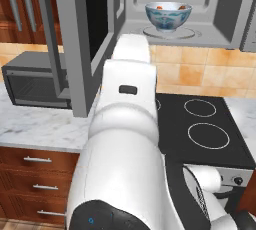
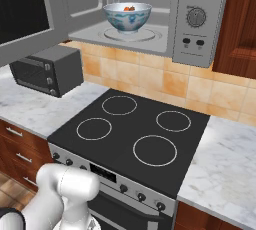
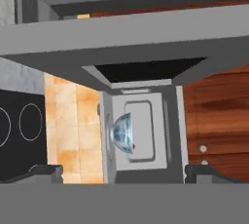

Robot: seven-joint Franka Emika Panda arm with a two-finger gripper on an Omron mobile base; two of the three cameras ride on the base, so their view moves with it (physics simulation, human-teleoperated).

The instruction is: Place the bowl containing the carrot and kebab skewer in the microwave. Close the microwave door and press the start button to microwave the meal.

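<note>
With the fingers (image 3: pixel 124 174) spread wide apart and holding nothing, I see their two dark tips (image 3: pixel 46 172) at the bottom of the hand view, aimed into the microwave (image 2: pixel 195 19). To the left of its cavity stands the microwave door (image 1: pixel 82 44), swung open well out from the microwave's front. I judge it stiff and hinged, moving only in an arc, so I would push on its flat outer frame near the free edge, far from the hinge, rather than pinch it. It is a wide silver-grey frame around a large dark window.

Inside the microwave, the bowl (image 2: pixel 127 17) sits upright on the glass turntable (image 2: pixel 150 35), white with blue patterning and a pale rim. Orange of the carrot (image 2: pixel 129 8) shows above its rim; I cannot make out the kebab skewer clearly. Below the microwave lies the black stove (image 2: pixel 130 134), and to its left on the marble desk (image 1: pixel 40 124) a toaster oven (image 2: pixel 47 71).
</note>
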